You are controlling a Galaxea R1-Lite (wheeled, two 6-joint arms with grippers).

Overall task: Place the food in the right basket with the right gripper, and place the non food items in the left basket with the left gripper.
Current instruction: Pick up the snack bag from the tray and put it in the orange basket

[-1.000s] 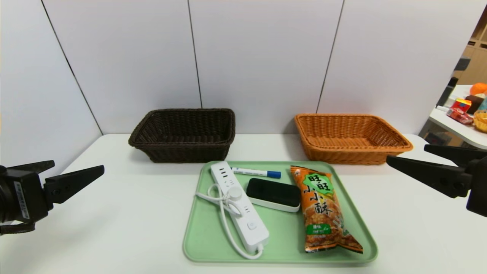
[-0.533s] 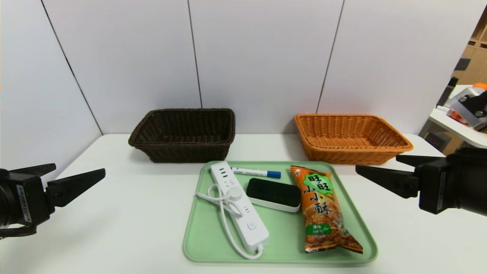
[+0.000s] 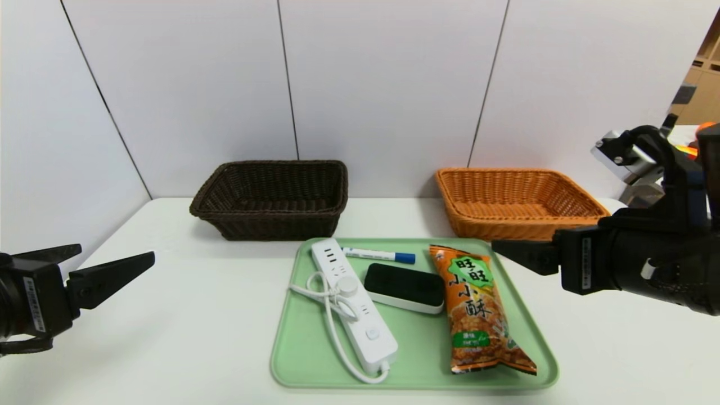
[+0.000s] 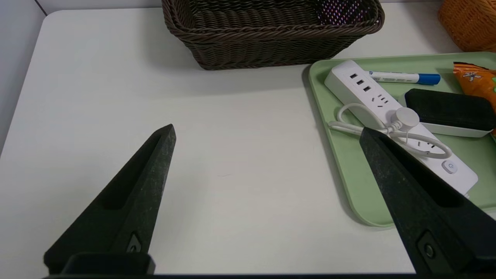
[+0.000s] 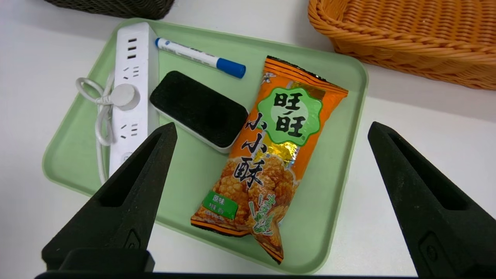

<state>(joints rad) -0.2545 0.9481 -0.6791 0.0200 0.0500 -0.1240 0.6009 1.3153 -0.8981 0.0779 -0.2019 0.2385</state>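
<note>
Head view: the left gripper [image 3: 115, 261] is wide open with nothing in it, out by the left side. The right gripper is wide open and bare too, near the orange snack bag [image 5: 263, 166]. The bag, white power strip [image 3: 355, 306], black-topped eraser [image 3: 404, 287] and blue-capped marker [image 3: 379, 256] all sit on the green tray [image 3: 416, 381]. Nothing is put away yet; all four must go, the snack to the orange-brown basket [image 3: 523, 222], the rest to the dark brown basket [image 3: 275, 225].

I see a long orange snack bag [image 3: 478, 309] with a green label, black Chinese characters and pictured golden puffs, sealed and lying flat along the tray's right edge, its twisted end near the near right corner. A white power strip [image 3: 357, 309] with looped white cord slants by the left edge; a blue-capped white marker [image 3: 379, 255] lies near the far edge, and a black-topped white eraser [image 3: 404, 287] sits between strip and bag.
</note>
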